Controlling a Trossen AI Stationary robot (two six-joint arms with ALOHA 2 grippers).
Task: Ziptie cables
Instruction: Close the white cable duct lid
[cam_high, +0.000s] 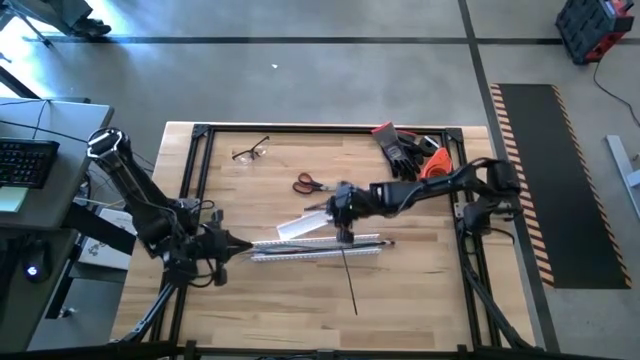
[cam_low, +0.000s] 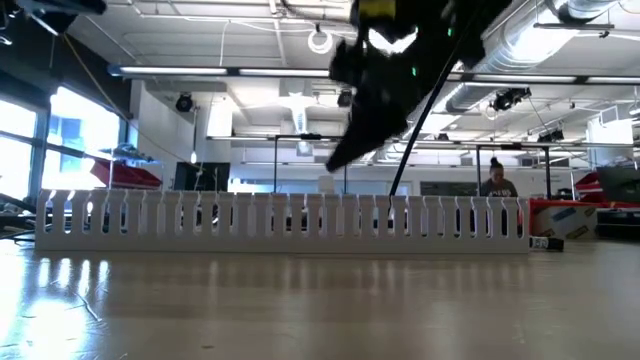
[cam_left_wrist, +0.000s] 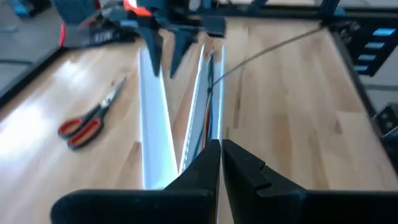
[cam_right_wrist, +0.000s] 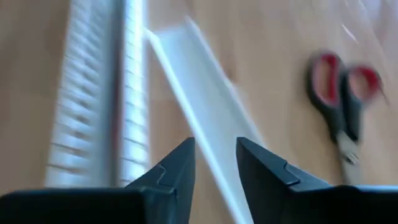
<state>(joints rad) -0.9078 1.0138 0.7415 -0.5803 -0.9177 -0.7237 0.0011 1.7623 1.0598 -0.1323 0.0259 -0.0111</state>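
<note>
While the left claw (cam_high: 232, 243) sits at the left end of the white slotted duct (cam_high: 315, 248), low on the left of the tabletop (cam_high: 270, 300) in the high view, its fingers (cam_left_wrist: 208, 165) are pressed together with nothing visibly between them. From that wrist's view, the cables (cam_left_wrist: 208, 109) lie inside the duct channel as thin dark and orange lines running away from the fingertips. Just above the duct in the high view, near frame centre, lies the flat white cover strip (cam_high: 300, 226), tilted. Upper left of the tabletop: a pair of safety glasses (cam_high: 251, 152). Above the cover strip, the red-handled scissors (cam_high: 312, 184) rest flat, close beside the right claw. At centre, the right claw (cam_high: 343, 232) hangs over the cover strip; its own wrist view shows the fingers (cam_right_wrist: 177, 168) slightly apart with a bare gap, nothing held, cover strip and duct beneath. The ziptie (cam_high: 348, 275) shows as a thin black line running from the duct, close under the right claw, down toward the lower edge of the tabletop; in the low view it rises at a slant from the duct beside the dark claw. Whether the claw touches it cannot be told. Upper right of the tabletop: black and orange gloves (cam_high: 410, 150) in a heap.
</note>
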